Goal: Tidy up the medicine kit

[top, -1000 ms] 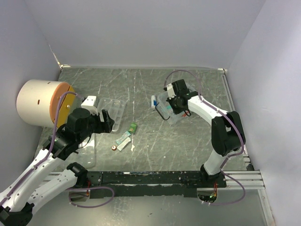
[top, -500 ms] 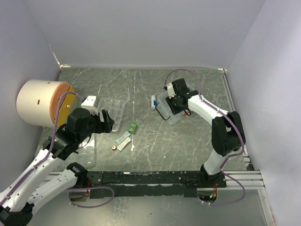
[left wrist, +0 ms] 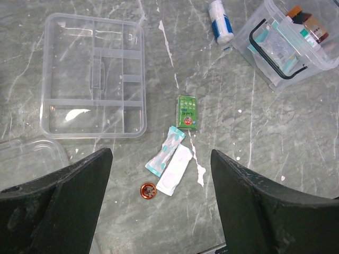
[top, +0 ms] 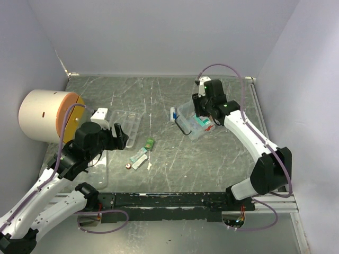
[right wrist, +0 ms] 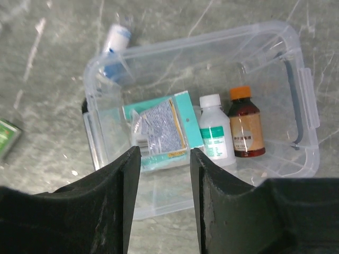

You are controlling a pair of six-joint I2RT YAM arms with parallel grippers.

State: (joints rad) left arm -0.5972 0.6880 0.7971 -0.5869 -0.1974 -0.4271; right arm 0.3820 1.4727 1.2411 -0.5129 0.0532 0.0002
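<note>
Lidless, the kit (top: 197,123) sat on the tabletop (top: 175,159) at far right, presumably so it could be loaded from above: teal box (right wrist: 159,132), white bottle (right wrist: 213,135) and brown bottle (right wrist: 245,129) lay inside. Its tray (left wrist: 94,74) lay well apart at left, empty (green packet (left wrist: 186,111) and sachets (left wrist: 165,151) loose between). Over the kit the right gripper (right wrist: 164,159) hung pointing down, jaws parted, grasping nothing. Above the loose items the left gripper (left wrist: 159,164) hovered, jaws spread wide, empty.
</note>
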